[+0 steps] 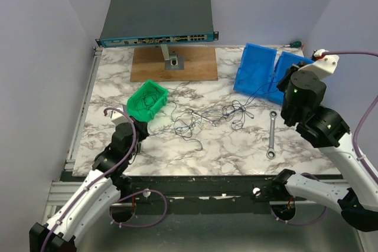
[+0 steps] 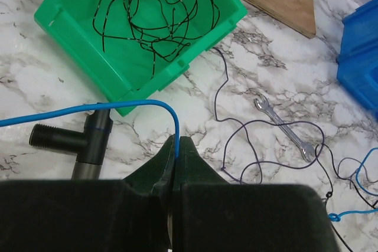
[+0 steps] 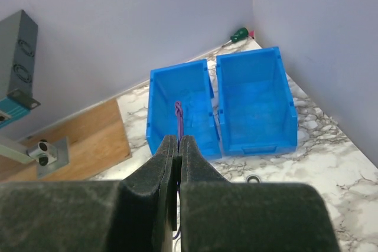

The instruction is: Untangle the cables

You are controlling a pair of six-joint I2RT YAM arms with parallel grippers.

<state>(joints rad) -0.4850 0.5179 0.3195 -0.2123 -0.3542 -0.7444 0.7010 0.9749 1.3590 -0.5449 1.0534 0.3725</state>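
Note:
The cables (image 1: 227, 113) lie as a loose tangle of thin dark wires mid-table. My left gripper (image 1: 142, 127) sits beside the green bin (image 1: 158, 105). In the left wrist view it (image 2: 176, 144) is shut on a blue wire (image 2: 118, 108) that arcs away to the left. Dark purple loops (image 2: 269, 146) lie to its right. A black wire (image 2: 155, 16) is coiled inside the green bin (image 2: 71, 33). My right gripper (image 1: 284, 87) is raised near the blue bins. In the right wrist view it (image 3: 178, 143) is shut on a purple wire (image 3: 179, 116) with a knotted end.
Two blue bins (image 1: 266, 72) stand at the back right, both showing in the right wrist view (image 3: 254, 98). A silver wrench (image 1: 271, 135) lies right of the tangle, a smaller one (image 2: 283, 128) among the loops. A black T-fitting (image 2: 82, 143) lies by the left gripper. A network switch (image 1: 156, 19) stands on a wooden board (image 1: 171, 63).

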